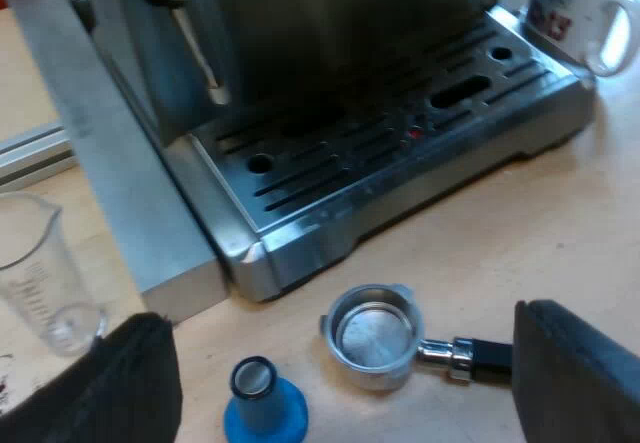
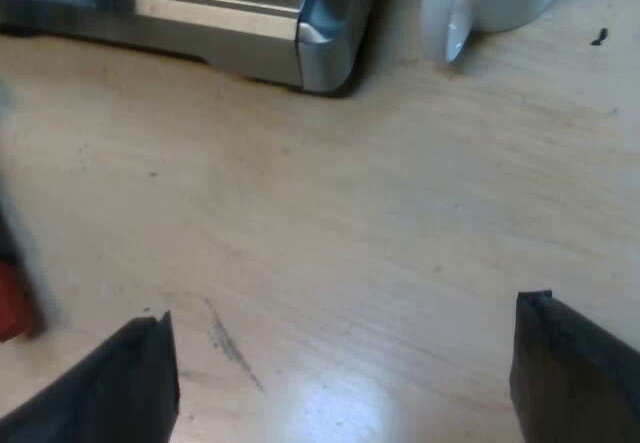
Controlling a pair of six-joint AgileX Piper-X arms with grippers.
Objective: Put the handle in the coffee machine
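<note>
The machine [image 1: 330, 43] stands with its drip tray [image 1: 400, 153] bare, and the space above the tray is clear, so I judge there is room to bring a holder up under the front. The table [image 1: 560, 223] carries everything else. The mug [image 1: 575, 8] sits by the tray's far corner and the glass [image 1: 40, 273] by the machine's side wall, both well apart from the working spot and likely parked out of the way.

The holder [image 1: 372, 335] lies loose on the table just before the tray's front edge, not locked in. Its basket opens upward and looks empty, and it rests on the cup's underside, which keeps the handle level and easy to take. Its long axis lies flat on the table, running more along the tray's front than toward it. The handle points away from the tamper [image 1: 262, 403] and passes behind one finger [image 1: 580, 373] of the left gripper [image 1: 338, 318], so its end is hidden. The blue tamper stands upright near the basket but apart from it.

The left gripper hangs over the holder with jaws spread wide and nothing between them — a stance for coming down on it, I think. The right gripper [image 2: 345, 308] hovers over bare table, jaws likewise released and empty. A red blur sits near one of its fingers; it could be the handle's end, but I cannot tell.
</note>
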